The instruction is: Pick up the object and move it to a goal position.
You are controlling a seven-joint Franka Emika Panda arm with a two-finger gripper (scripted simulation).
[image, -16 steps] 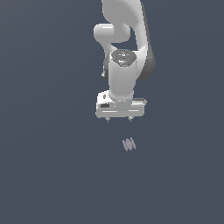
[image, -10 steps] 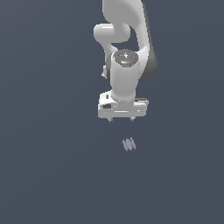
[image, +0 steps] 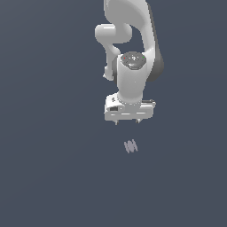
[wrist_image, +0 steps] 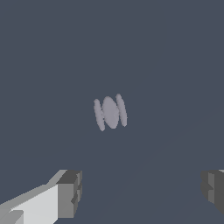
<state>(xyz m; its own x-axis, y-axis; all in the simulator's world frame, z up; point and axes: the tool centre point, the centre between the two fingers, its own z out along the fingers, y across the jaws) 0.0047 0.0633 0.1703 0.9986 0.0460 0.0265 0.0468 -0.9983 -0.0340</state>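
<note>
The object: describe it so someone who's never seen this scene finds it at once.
Start at the big white arm in the exterior view and follow it down to the tool, its fingers spread and holding nothing. Just below it, apart from it on the plain dark grey surface, lies the object. It is a tiny pale grey-lilac cluster of thin parallel ridges, the only loose thing in view.

- The object lies alone on the flat ground, clear of everything around it.
- In the exterior view, the gripper hangs above the ground, and the object sits just nearer than it, slightly toward the exterior view's right.
- The arm rises behind the gripper, on the far side.
- In the wrist view, the object lies ahead of the two spread fingertips, between their lines, touching neither.
</note>
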